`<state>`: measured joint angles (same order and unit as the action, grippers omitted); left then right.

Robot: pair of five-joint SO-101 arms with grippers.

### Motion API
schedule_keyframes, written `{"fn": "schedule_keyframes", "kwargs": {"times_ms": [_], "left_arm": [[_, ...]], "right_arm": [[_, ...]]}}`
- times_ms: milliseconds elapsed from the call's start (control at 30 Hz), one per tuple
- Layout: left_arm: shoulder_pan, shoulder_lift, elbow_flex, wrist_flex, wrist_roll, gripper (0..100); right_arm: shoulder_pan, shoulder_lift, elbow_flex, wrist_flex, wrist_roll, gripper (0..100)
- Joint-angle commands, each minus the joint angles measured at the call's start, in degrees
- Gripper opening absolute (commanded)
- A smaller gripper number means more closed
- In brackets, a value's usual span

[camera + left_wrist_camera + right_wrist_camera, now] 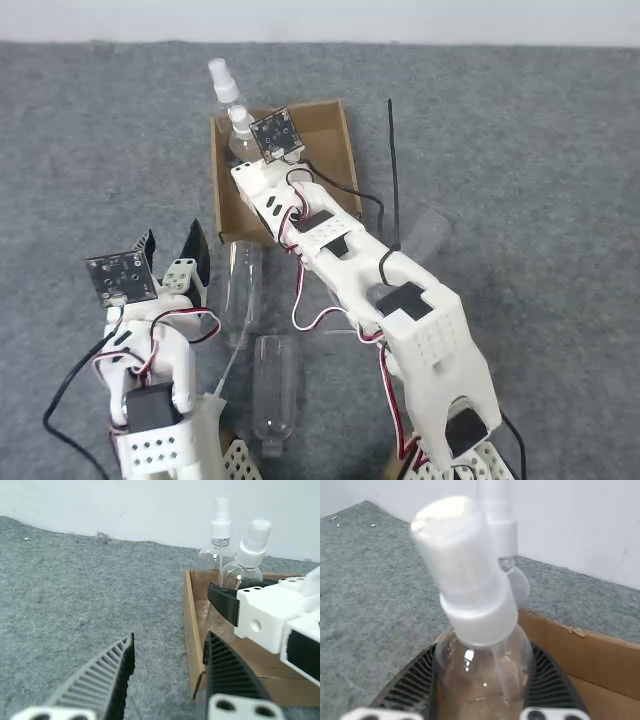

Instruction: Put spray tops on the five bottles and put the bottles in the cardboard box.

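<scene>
Bottles wearing spray tops number two. The standing bottle point(222, 85) is in the far left corner of the cardboard box point(330, 130), which sits toward the far edge of the table point(520, 150). The held bottle point(480, 645) leans just in front of it, inside the box, clamped around its body by the right gripper point(482, 690). The step in hand looks like setting this one down. The next move calls for righting it on the box floor, letting go, and lifting clear without knocking its close neighbour. The box's right half is bare, so there is room to shift that way. The left gripper point(172, 245) hangs spread wide and empty toward the table's near left corner. One topless bottle point(243, 285) lies just off the box's near wall. Another topless bottle point(275, 385) lies nearer the near edge, between the arms. Both leave the left side of the table open for reaching.
</scene>
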<state>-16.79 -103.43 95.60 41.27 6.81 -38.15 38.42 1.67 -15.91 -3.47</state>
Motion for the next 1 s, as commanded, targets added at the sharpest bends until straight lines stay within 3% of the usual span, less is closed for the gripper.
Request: {"fn": "schedule_keyframes", "kwargs": {"times_ms": [0,400,800,967], "left_arm": [[-0.18,-1.14,-0.57,-2.11,-0.18,21],[-0.18,-1.14,-0.57,-2.11,-0.18,21],[-0.18,-1.14,-0.57,-2.11,-0.26,21],[-0.18,-1.14,-0.57,-2.02,-0.26,21]], "right_arm": [[-0.92,-1.36,-4.22,-1.36,-0.97,9.5],[-2.15,3.21,-4.22,-10.33,-0.62,9.5],[-2.51,4.0,-4.22,-10.24,-0.62,9.7],[-2.51,4.09,-3.87,-10.15,-0.62,18.6]]}}
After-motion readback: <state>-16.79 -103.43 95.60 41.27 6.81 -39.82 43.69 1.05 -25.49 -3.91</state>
